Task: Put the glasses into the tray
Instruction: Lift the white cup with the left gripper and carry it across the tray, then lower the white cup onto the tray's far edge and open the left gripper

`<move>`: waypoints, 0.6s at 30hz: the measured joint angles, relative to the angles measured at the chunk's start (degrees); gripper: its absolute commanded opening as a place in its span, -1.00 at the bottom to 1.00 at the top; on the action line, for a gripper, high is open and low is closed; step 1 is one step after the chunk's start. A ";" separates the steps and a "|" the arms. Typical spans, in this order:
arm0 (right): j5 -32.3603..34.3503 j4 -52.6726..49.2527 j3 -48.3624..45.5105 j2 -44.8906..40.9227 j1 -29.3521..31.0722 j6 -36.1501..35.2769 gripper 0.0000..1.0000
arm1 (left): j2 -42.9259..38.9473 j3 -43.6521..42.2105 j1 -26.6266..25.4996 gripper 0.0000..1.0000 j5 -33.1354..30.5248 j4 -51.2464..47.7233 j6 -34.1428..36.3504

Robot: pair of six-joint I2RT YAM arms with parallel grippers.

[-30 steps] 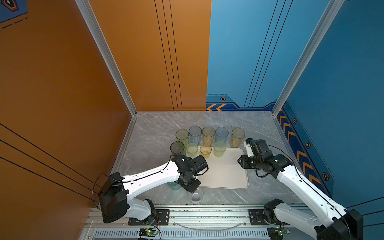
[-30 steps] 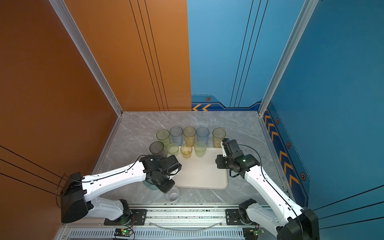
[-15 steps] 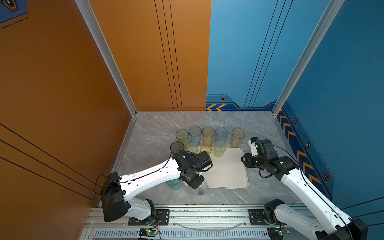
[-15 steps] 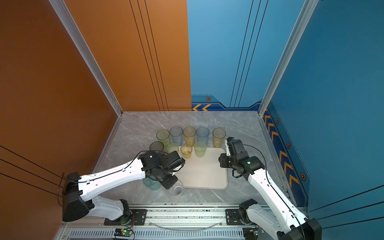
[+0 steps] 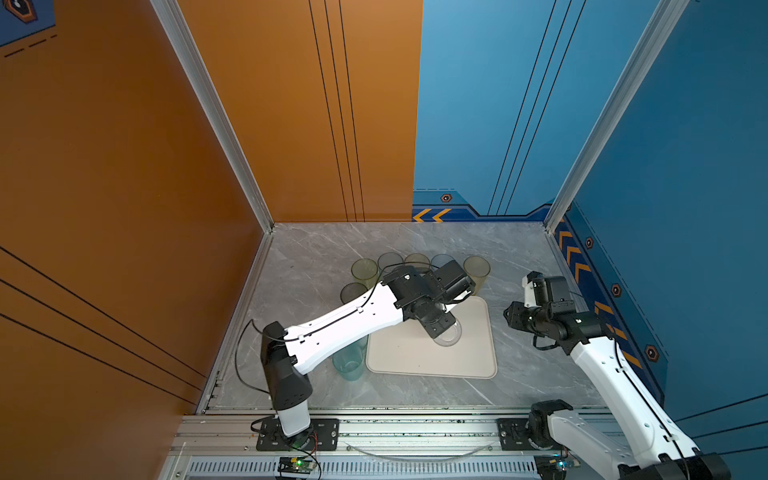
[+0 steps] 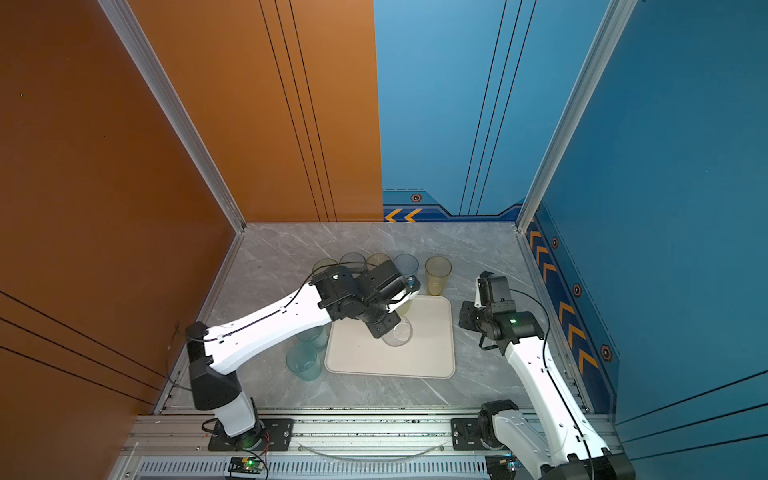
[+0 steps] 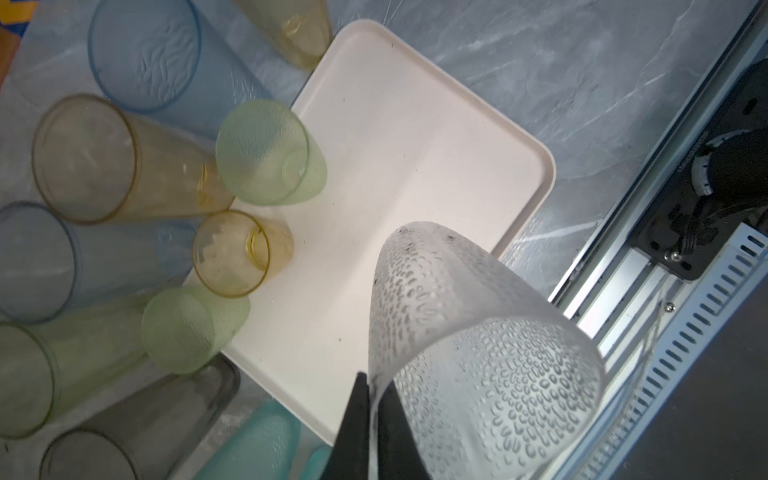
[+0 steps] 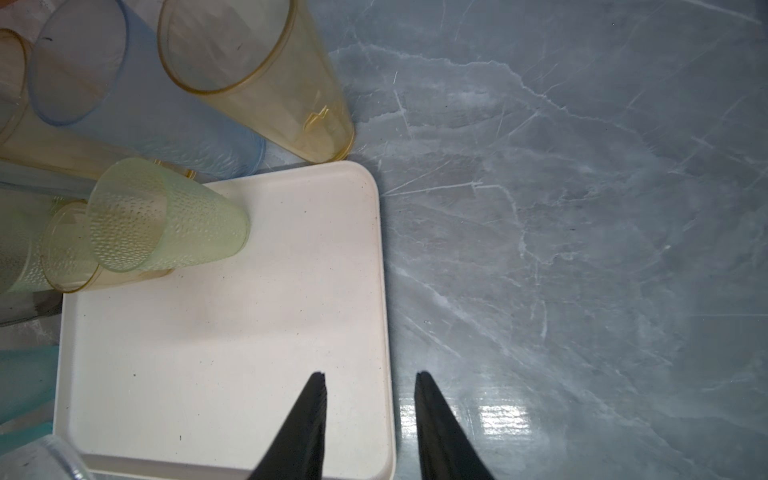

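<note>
Step in hand: by my reading, the clear tumbler (image 7: 478,353) is being set down into the tray (image 5: 432,373).
Left tool: the left tool (image 7: 372,390) is clenched on the tumbler's rim wall, one of its fingers (image 7: 353,424) outside the wall and one inside.
Where the glass is: it hangs below the tool over the middle of the tray, mouth up at the tool, base aimed at the tray floor. It looks tilted, and the base is still clear of the tray.
How to do it well: bring it upright first, lower it straight down until the base sits flat, and only then let go. A pinch on a thin rim lets the glass swing, so go slowly.
Room to land: short tumblers (image 7: 270,153) stand along the tray's far edge, so land it on the bare floor nearer us.
Right tool: the right tool (image 8: 370,376) is parted, empty, poised over the tray's right edge.
Waiting: tall tumblers (image 5: 476,270) stand on the bench (image 5: 519,386) behind the tray's far edge, and teal tumblers (image 5: 349,365) by its near left corner.
</note>
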 measured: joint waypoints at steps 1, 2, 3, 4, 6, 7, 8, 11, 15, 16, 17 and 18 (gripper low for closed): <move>-0.24 0.02 0.50 0.09 -0.61 -0.22 -0.30 | 2.36 2.43 0.13 -0.86 0.09 -0.02 1.18; -0.48 0.02 0.94 0.24 -1.07 -0.28 -0.30 | 4.90 5.03 0.31 -0.85 0.46 -0.09 2.34; -0.81 0.02 1.33 0.42 -1.44 -0.37 -0.30 | 6.99 7.10 0.48 -0.85 0.87 -0.07 3.28; -0.90 0.02 1.70 0.68 -1.68 -0.39 -0.30 | 9.20 9.18 0.72 -0.85 1.40 0.11 4.22; -1.25 0.11 2.19 1.29 -2.01 -0.39 -0.30 | 13.29 13.49 1.20 -0.85 2.84 -0.15 5.79; -1.31 0.11 2.34 1.66 -2.10 -0.39 -0.30 | 15.23 15.54 1.49 -0.85 3.52 -0.07 6.43; -1.53 0.09 2.54 2.10 -2.32 -0.39 -0.30 | 16.98 17.46 1.77 -0.84 4.17 -0.07 7.15; -2.19 0.28 2.95 3.17 -2.89 -0.39 -0.30 | 20.79 21.55 2.54 -0.84 5.53 -0.13 8.61; -2.75 0.79 3.37 4.44 -3.56 -0.39 -0.30 | 25.44 26.67 3.21 -0.85 6.49 -0.15 9.75; -2.80 1.11 3.48 4.74 -3.78 -0.39 -0.30 | 26.64 27.85 3.41 -0.84 6.51 -0.09 9.97; -2.93 1.33 3.56 4.96 -3.91 -0.39 -0.30 | 27.56 28.65 3.58 -0.85 6.51 -0.09 10.12; -2.99 1.70 3.58 5.22 -4.07 -0.39 -0.30 | 28.74 29.75 3.82 -0.85 6.51 -0.15 10.14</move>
